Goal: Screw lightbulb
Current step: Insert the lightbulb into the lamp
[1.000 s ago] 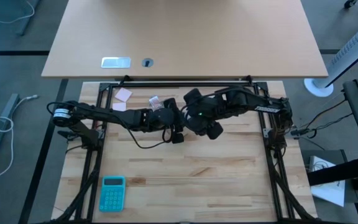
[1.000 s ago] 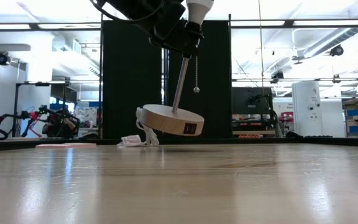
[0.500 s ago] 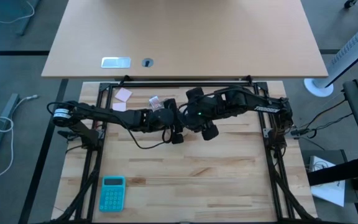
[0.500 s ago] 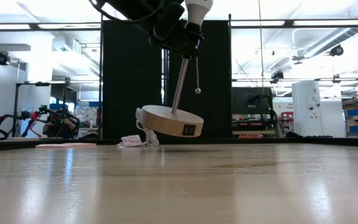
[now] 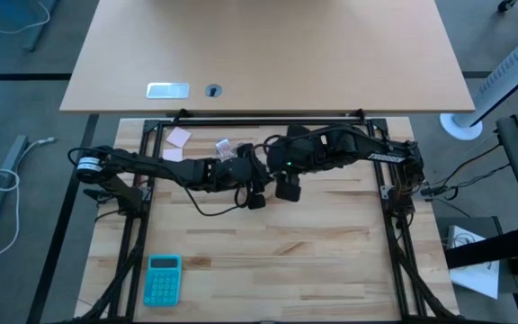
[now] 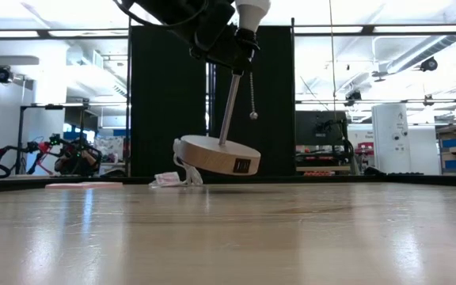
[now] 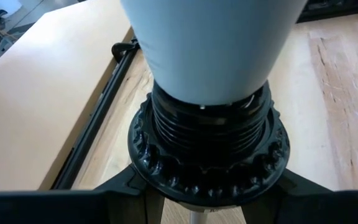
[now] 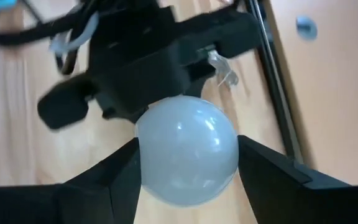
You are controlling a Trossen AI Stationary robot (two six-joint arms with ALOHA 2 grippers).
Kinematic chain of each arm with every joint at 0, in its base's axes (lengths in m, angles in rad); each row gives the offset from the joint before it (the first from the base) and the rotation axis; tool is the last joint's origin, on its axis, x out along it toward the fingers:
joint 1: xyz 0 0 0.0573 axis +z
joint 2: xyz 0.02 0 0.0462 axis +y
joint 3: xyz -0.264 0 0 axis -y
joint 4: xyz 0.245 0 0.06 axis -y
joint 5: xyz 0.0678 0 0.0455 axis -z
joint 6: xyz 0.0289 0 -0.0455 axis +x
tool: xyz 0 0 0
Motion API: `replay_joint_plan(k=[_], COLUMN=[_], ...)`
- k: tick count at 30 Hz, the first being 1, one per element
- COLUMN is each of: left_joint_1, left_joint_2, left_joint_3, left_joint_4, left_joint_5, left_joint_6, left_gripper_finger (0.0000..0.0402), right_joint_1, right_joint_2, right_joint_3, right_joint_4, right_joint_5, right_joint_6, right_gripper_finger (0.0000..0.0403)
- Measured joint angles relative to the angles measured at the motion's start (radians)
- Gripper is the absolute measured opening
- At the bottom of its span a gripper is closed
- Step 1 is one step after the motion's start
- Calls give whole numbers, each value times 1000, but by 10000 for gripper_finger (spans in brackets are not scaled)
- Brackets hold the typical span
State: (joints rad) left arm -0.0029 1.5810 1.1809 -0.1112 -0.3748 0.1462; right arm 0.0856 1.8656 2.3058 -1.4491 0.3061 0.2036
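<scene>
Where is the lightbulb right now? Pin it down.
The lightbulb sits in the black socket of the lamp lifted off the table, between the right gripper's fingers; in the low view it shows at top centre.

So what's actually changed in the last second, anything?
Seen from above, the right gripper has turned at the wrist, and its fingers have closed in against the lightbulb. The left gripper still holds the black socket, with the lamp's wooden base hanging tilted above the table. The pull chain swung slightly.
</scene>
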Motion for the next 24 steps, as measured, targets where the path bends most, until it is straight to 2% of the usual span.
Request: replay_joint_plan(k=[6,10,17,21,24], left_joint_1=[0,0,1,1,2], left_joint_2=[-1,-1,-4,-6,-5], left_joint_3=[0,0,0,1,1], left_joint_4=[-3,-3,3,6,-3], left_joint_5=[-5,-9,-12,-14,-15], left_joint_6=[1,5,6,2,2], left_gripper_finger=[145,145,145,145,145], right_joint_1=[0,0,0,2,3], right_joint_2=[0,0,-2,-4,-18], right_joint_3=[0,0,22,48,48], right_joint_4=[0,1,10,11,-3], right_joint_5=[-8,-18,-33,-43,-83], right_joint_6=[266,318,186,28,-148], right_gripper_finger=[244,263,316,339,343])
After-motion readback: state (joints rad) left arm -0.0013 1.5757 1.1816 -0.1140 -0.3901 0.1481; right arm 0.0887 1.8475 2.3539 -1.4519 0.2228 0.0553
